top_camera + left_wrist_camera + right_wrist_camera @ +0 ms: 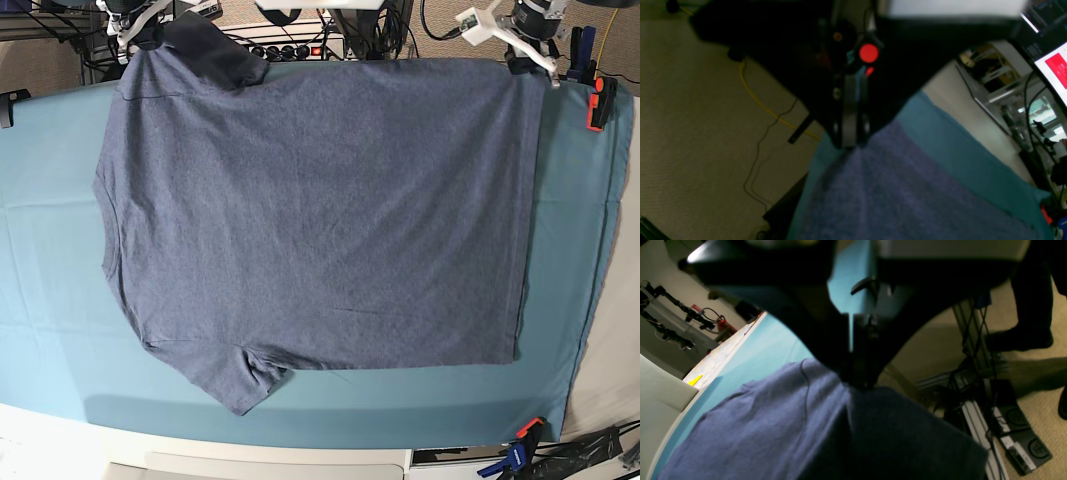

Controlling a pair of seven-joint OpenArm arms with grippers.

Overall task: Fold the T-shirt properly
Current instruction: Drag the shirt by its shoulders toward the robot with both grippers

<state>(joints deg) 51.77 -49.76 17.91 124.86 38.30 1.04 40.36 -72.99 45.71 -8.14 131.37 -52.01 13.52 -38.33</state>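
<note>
The dark blue-grey T-shirt (pixel 320 210) lies spread flat on the teal table cloth (pixel 50 300), plain side up, with its hem toward the right and one sleeve (pixel 240 385) at the near edge. My left gripper (pixel 525 62) is shut on the shirt's far right hem corner; in the left wrist view its closed fingers (pixel 848 140) pinch the T-shirt (pixel 893 186). My right gripper (pixel 140 35) is shut on the far left sleeve, which is folded over there. In the right wrist view, the gripper (pixel 857 381) bites the T-shirt (pixel 773 420), which drapes down from it.
An orange clamp (pixel 598 100) holds the cloth at the far right edge, and a blue-and-orange clamp (pixel 520 445) at the near right corner. Cables and a power strip (pixel 300 45) lie behind the table. A person's shoe (pixel 1020 336) and foot pedals (pixel 1023 440) are on the carpet.
</note>
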